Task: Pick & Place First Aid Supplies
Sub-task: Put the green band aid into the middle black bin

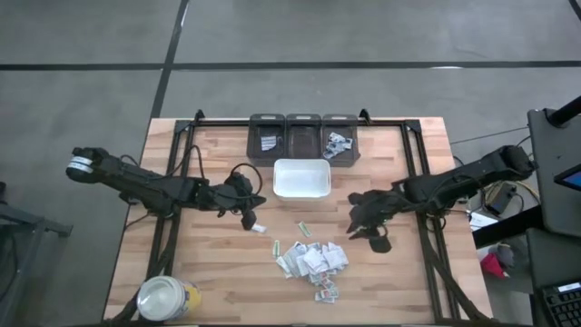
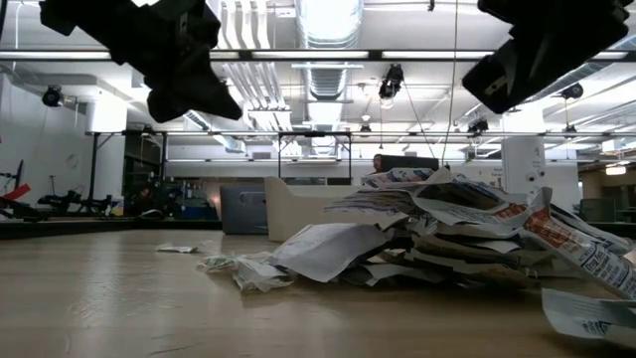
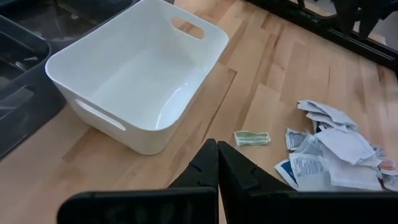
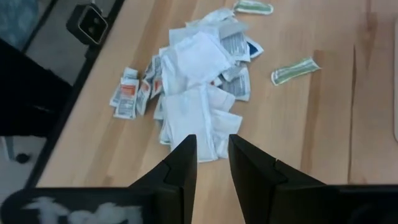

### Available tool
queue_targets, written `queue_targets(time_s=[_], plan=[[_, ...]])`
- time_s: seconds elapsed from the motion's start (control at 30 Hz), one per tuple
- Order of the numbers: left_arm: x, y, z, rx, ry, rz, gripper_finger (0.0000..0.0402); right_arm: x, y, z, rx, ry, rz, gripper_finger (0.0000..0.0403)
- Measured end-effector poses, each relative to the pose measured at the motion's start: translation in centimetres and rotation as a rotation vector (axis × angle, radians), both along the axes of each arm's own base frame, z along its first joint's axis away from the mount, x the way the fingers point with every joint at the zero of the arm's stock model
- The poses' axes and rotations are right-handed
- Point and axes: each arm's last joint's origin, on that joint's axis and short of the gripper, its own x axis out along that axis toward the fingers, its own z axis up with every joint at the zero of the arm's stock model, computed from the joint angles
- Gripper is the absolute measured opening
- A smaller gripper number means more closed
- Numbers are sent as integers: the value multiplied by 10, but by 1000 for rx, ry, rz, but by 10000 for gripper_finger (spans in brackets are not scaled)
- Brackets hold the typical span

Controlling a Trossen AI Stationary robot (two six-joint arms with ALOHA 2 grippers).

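Note:
The first aid supplies (image 1: 311, 262) lie in a loose pile of small white packets near the table's front middle, also seen in the right wrist view (image 4: 196, 81) and low view (image 2: 437, 234). Two green packets (image 4: 293, 70) and one white packet (image 1: 259, 228) lie apart from it. My left gripper (image 3: 217, 168) hovers shut and empty left of the white tray (image 1: 301, 179), above the table. My right gripper (image 4: 212, 155) is nearly shut, tilted down toward the pile from the right, with nothing between its fingers.
Three dark bins (image 1: 303, 136) stand behind the tray at the far edge; two hold a few packets. A yellow jar with a white lid (image 1: 166, 298) sits at the near left corner. Bare wood lies between the tray and the pile.

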Motion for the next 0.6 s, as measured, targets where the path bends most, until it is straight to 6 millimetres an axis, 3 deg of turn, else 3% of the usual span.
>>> queue_targets(time_s=[0.37,0.6], plan=[[-3,1,-6,18,47,-6,0,39,9,0,-50,34,21,102],[-7,1,-13,43,111,-15,0,75,12,1,-92,60,-97,95]])
